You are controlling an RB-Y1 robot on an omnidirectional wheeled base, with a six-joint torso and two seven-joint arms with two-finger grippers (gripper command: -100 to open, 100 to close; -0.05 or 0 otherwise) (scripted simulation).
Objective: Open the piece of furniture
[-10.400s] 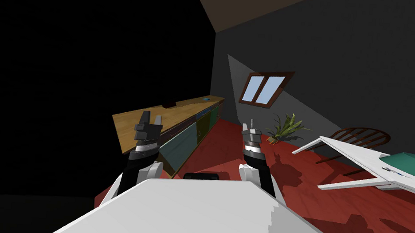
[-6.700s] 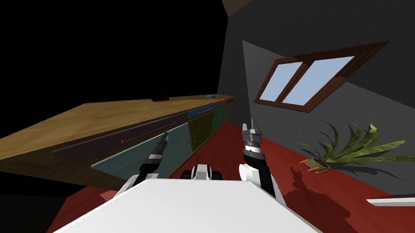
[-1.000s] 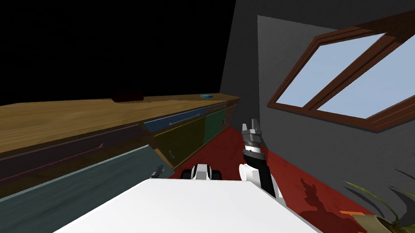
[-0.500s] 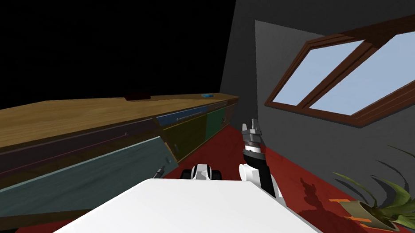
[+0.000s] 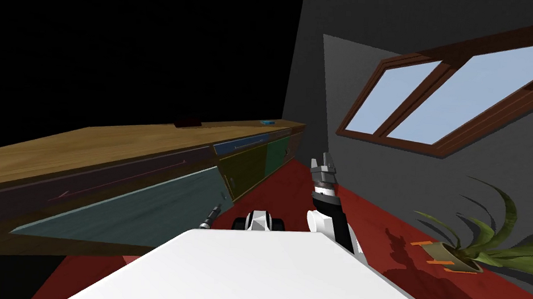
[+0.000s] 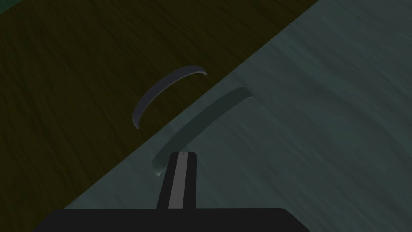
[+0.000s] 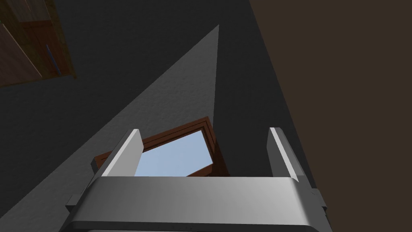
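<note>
A long sideboard with a wooden top point(image 5: 117, 145) runs along my left. Its front has a teal door point(image 5: 142, 207), an olive door point(image 5: 247, 169) and others further off. My left gripper point(image 5: 213, 212) is low at the teal door's free edge. In the left wrist view its fingers are shut together point(image 6: 182, 155) with nothing between them. The tip lies against the lower end of the teal door's curved handle point(image 6: 201, 121). The olive door's grey handle point(image 6: 165, 90) is just beyond. My right gripper point(image 5: 323, 159) is raised over the floor, open and empty point(image 7: 205, 153).
A blue drawer point(image 5: 243, 145) and a green door point(image 5: 276, 151) follow along the front. A dark object point(image 5: 188, 122) and a small blue thing point(image 5: 268, 123) lie on the top. Red floor point(image 5: 292, 186) stretches ahead. A potted plant point(image 5: 454, 254) stands right under a window point(image 5: 433, 102).
My view has drawn back, so the sideboard looks smaller and the plant shows more. The left gripper's fingers have shut at the teal handle. The right arm has stayed put.
</note>
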